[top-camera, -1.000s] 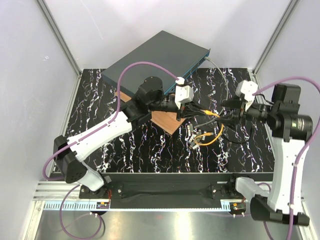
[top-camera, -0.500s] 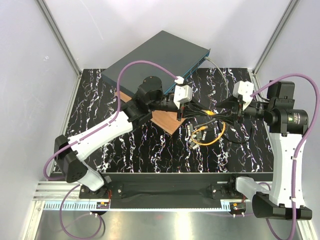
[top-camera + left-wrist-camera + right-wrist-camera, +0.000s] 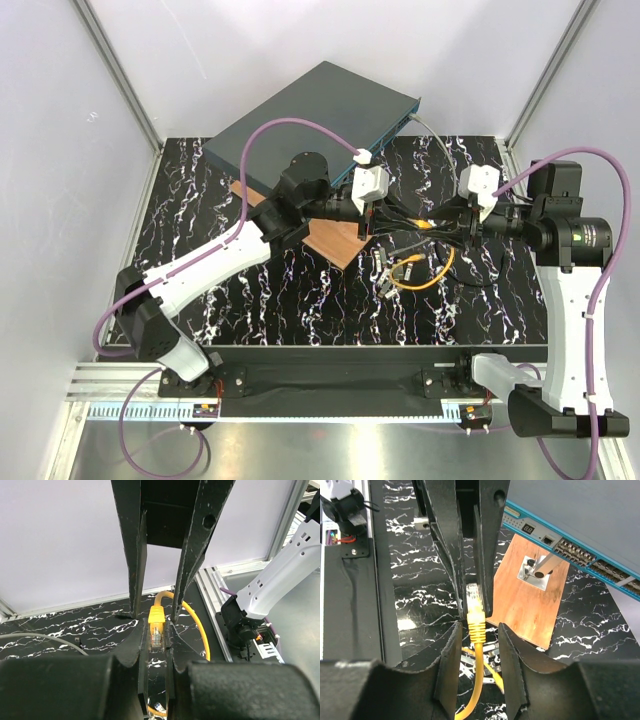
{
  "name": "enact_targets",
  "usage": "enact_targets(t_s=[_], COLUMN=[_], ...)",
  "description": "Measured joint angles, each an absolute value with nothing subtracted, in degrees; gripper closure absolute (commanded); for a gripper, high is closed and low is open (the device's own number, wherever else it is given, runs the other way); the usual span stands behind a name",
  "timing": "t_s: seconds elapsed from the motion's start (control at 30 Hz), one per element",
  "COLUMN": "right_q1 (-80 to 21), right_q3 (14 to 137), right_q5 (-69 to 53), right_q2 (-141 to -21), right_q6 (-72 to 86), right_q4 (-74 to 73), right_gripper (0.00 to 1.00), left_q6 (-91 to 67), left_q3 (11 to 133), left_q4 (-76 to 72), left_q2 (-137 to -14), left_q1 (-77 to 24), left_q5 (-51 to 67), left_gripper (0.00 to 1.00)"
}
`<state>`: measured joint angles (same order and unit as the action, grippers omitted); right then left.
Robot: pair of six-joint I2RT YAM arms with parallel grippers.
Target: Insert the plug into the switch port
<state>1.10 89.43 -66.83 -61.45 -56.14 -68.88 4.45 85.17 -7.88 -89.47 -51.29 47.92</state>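
Left gripper was clamped shut on the plug, fingers pressed against both flat sides. Plug sat right between the left jaws, near their tips, and stuck out past them toward the right gripper.

Plug look: small pale yellowish tip, semi-clear, with a ribbed yellow-orange boot behind it. A thin orange cable ran back from the boot. In the right wrist view the tip pointed up into the left jaws and the boot hung just below them.

Right jaws were partly open and straddled the boot. A dark gap showed on each side, so they were not touching it, one finger on either side of the cable. Cable ran back between the right fingers and out of view under them.

Both grippers faced each other tip to tip, left fingertips just beyond the right ones. The plug and boot bridged them, held up off the black marbled table.

Switch was a flat dark grey box with a teal front face. Its row of ports sat well apart from the jaws, up and to the right in the right wrist view. A wooden board lay between the jaws and the ports. Plug was not in any port.
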Motion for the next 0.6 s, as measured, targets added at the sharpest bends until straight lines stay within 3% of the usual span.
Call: enact_targets(t_s=[0.27, 0.47, 0.5, 0.6], right_q1=[0.8, 0.7, 0.7, 0.7], right_q3=[89.1, 89.0, 89.0, 89.0], right_q5=[-64.7, -64.1, -64.0, -63.9], right_q2=[-61.5, -61.5, -61.5, -61.4], right_q6=[-57.7, -57.4, -57.3, -55.7], right_q4=[-70.2, -70.3, -70.3, -69.6], right_gripper=[0.64, 1.00, 1.00, 1.00], left_q6=[4.2, 4.2, 4.2, 4.4], left_q3=[85.2, 85.2, 85.2, 85.3], left_q4=[-8.7, -8.7, -8.7, -8.6], left_q2=[-89.5, -89.5, -89.5, -89.5], left_q1=[-51.3, -51.2, -51.2, -51.2], left_q5=[47.9, 47.9, 47.9, 47.7], left_gripper=[1.00, 0.98, 0.91, 0.58])
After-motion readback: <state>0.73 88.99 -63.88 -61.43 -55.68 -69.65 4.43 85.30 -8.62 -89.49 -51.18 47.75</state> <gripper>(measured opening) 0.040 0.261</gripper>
